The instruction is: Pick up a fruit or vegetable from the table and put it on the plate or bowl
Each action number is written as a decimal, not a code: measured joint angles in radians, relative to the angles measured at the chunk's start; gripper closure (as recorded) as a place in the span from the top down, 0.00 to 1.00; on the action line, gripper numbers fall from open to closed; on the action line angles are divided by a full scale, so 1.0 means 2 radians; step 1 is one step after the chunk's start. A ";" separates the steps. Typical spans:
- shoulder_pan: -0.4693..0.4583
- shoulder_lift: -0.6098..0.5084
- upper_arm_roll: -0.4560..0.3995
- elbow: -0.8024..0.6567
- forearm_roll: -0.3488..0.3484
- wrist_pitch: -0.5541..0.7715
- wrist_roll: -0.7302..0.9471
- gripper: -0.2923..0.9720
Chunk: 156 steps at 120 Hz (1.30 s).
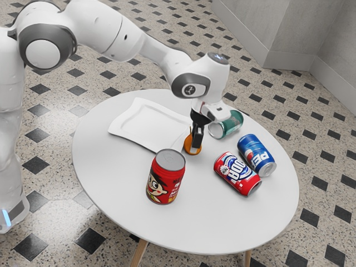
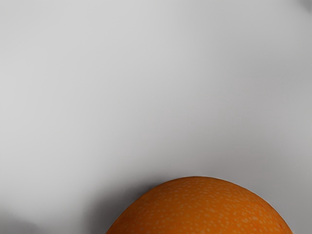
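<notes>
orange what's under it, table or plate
The orange has the white table beneath it, just off the edge of the plate; its shadow shows in the wrist view. The gripper covers its top, and the orange hides its own contact spot.

White glossy arm (image 1: pixel 133 39) of rounded links, grey discs at the joints; a small mark, possibly a logo, on the wrist disc; black gripper (image 1: pixel 196 140).

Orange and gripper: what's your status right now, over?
Gripper down over the orange. Orange on the table, just off a corner of the white plate. Green can lying close beside the gripper.
</notes>
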 joint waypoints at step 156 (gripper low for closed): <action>-0.004 -0.097 0.014 -0.047 -0.010 0.029 -0.035 0.51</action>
